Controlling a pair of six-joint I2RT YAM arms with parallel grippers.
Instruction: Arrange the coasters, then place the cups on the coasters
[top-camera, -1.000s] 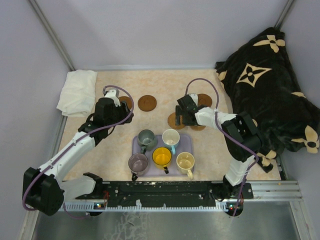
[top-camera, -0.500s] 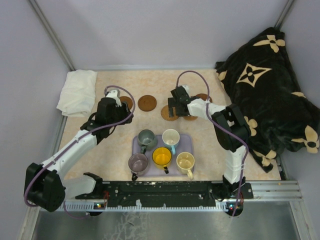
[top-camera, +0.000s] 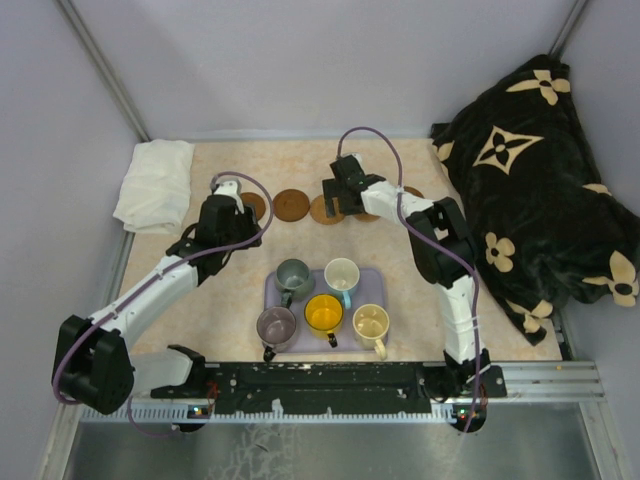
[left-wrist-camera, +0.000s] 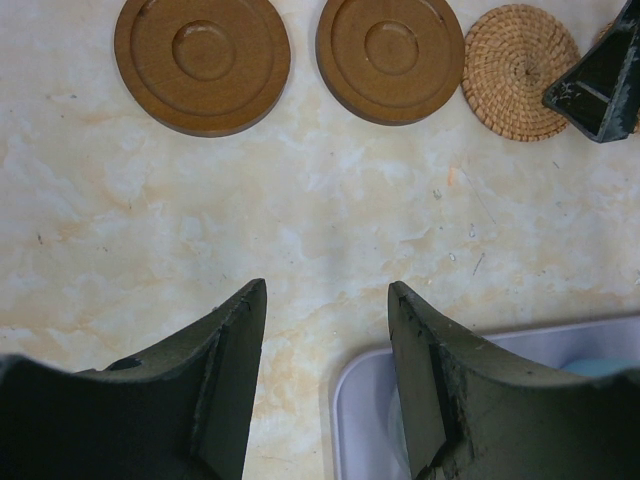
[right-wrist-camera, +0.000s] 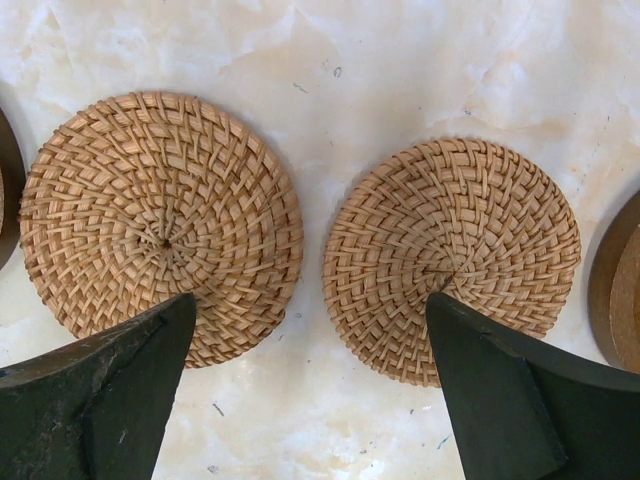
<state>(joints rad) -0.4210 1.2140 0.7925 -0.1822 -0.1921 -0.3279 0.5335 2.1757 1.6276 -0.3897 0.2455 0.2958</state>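
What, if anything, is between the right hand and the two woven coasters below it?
Nothing visible. The open right hand looks straight down on one woven coaster and the second woven coaster, with the table and the edges of wooden coasters showing around them.

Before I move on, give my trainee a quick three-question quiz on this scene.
1. True or false: a cup already stands on a coaster.
2. How many cups are on the tray? A three, B five, C four.
3. Fill in: the two coasters below the right gripper are ___, not wooden.
Key: 1 false; 2 B; 3 woven.
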